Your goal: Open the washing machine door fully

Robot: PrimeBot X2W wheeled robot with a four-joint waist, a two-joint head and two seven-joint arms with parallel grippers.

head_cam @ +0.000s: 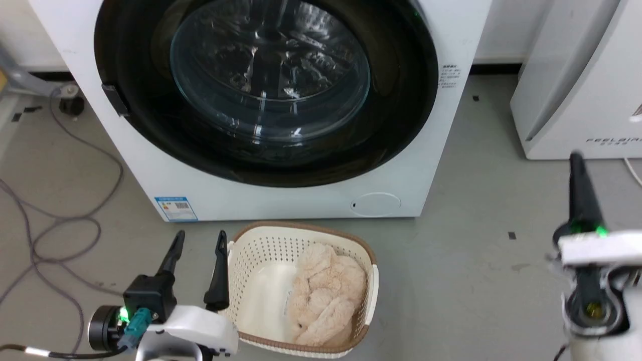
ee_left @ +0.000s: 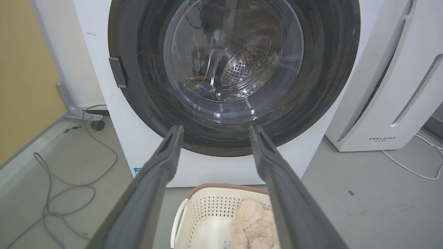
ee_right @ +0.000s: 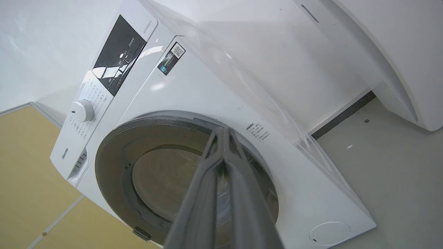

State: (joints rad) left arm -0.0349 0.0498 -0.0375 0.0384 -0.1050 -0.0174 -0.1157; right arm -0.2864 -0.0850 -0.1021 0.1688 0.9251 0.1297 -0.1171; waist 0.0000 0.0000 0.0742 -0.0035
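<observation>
The white washing machine (head_cam: 301,200) (ee_left: 207,169) (ee_right: 207,86) stands straight ahead. Its round black door (head_cam: 401,100) (ee_left: 328,69) (ee_right: 114,155) with the clear glass bowl lies flat against the front, shut. A small dark latch handle (head_cam: 115,99) (ee_left: 118,71) sits on the door's left rim. My left gripper (head_cam: 198,241) (ee_left: 214,133) is open, low at the lower left, fingers pointing toward the machine's base and well short of it. My right gripper (head_cam: 577,163) (ee_right: 223,133) is shut on nothing, raised at the right, off the machine's right side.
A cream laundry basket (head_cam: 251,245) (ee_left: 207,204) holding a beige plush item sits on the floor right before the machine, beside my left fingers. A white FEELBIRD appliance (head_cam: 577,75) (ee_left: 391,86) stands to the right. Grey cables (head_cam: 60,225) (ee_left: 65,186) trail over the floor at left.
</observation>
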